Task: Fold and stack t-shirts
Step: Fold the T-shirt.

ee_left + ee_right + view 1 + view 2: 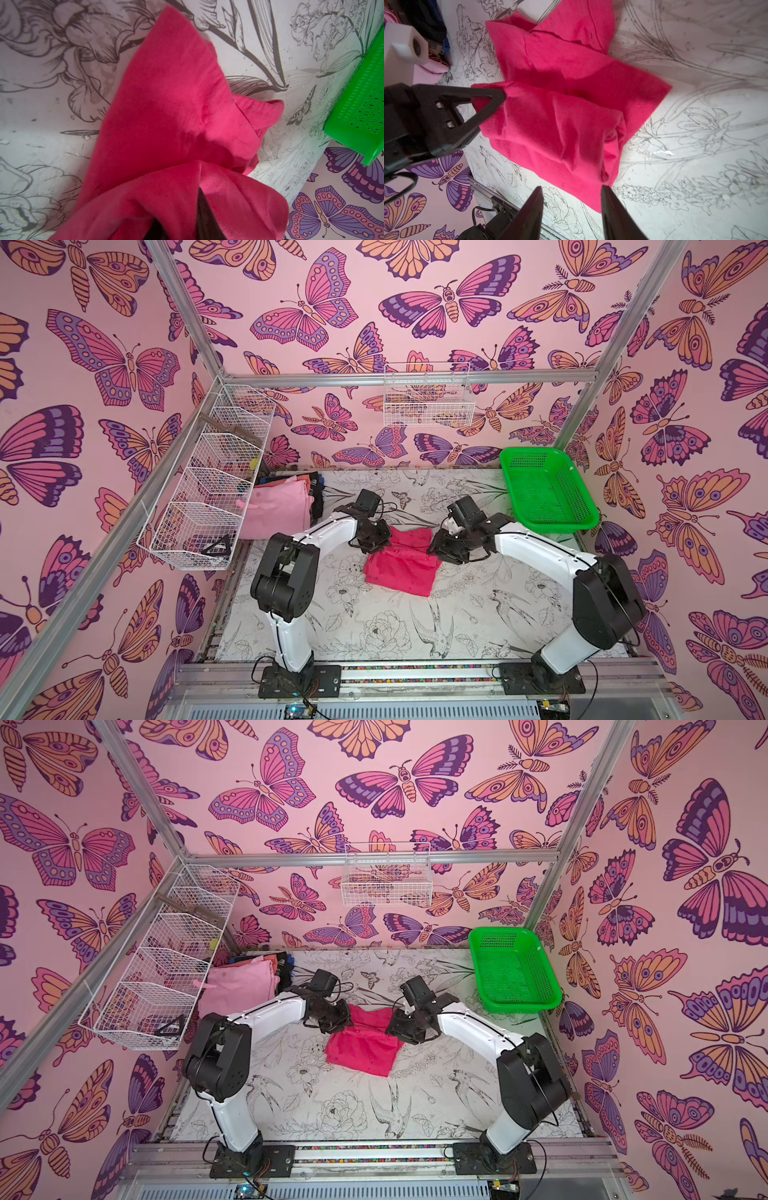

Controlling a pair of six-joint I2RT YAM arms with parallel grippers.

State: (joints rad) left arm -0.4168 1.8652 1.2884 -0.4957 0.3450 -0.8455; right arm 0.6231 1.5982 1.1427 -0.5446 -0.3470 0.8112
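Observation:
A crimson t-shirt (401, 562) (363, 1042) lies folded into a rough rectangle mid-table. My left gripper (374, 541) is partly open at its left edge. In the left wrist view the cloth (176, 114) drapes over the dark fingers (204, 218). The right wrist view shows that gripper (500, 97) at a corner of the shirt (564, 116). My right gripper (571, 187) (436, 545) stands open at the shirt's right edge, holding nothing. A light pink t-shirt (276, 506) tops a stack at the back left, with orange and dark ones (316, 489) under it.
A green mesh basket (548, 489) (361, 108) stands at the back right corner. White wire baskets (208, 497) hang along the left wall, right beside the stack. Another wire basket (428, 393) hangs on the back wall. The floral table (374, 626) stretches bare toward the front.

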